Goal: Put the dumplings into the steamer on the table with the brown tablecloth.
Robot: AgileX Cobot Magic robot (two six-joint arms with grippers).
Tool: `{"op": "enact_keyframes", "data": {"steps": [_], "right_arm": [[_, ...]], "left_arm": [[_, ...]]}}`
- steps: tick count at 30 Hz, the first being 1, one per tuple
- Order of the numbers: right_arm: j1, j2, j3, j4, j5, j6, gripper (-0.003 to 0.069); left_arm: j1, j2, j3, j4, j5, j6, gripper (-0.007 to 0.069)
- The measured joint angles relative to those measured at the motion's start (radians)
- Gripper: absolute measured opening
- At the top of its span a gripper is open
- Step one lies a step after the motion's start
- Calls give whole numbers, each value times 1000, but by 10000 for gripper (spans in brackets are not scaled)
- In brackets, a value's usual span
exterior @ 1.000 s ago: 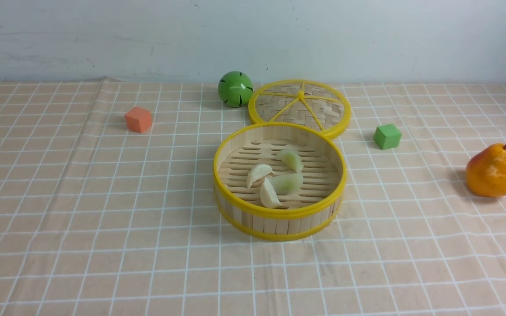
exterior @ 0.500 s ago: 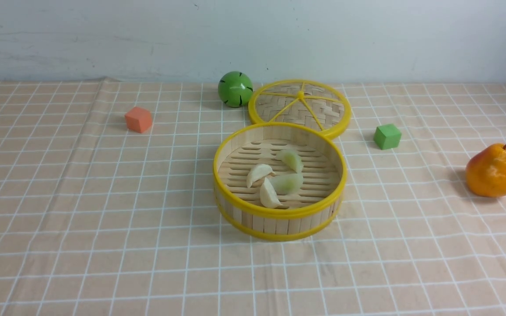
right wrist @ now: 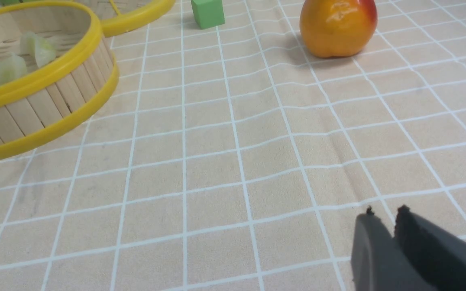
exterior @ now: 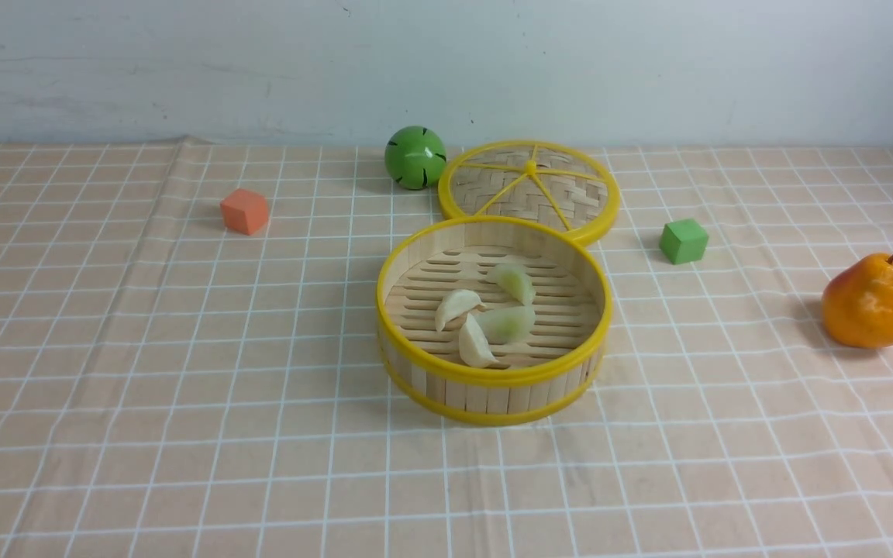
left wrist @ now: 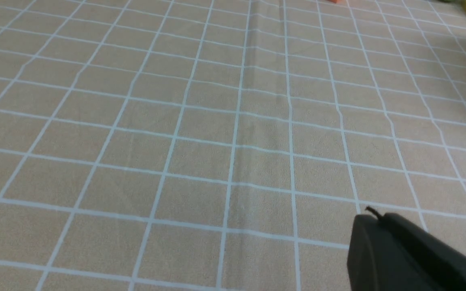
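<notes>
The steamer stands at the middle of the table on the brown tablecloth. All the dumplings lie on its slatted floor: two cream-white and two pale green. Neither arm shows in the front view. In the left wrist view my left gripper is shut and empty over bare cloth. In the right wrist view my right gripper is slightly open and empty over cloth, to the right of the steamer, where green dumplings show.
The flat woven lid lies behind the steamer, a green ball beside it. An orange cube sits at the left, a green cube and a pear at the right. A wall closes the back.
</notes>
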Motion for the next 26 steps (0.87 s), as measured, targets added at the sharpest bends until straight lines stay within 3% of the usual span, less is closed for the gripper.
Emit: {"op": "enact_keyframes", "data": {"steps": [26], "right_arm": [[0,0,0,0,0,0,111]], "left_arm": [[0,0,0,0,1,0,-1]]}}
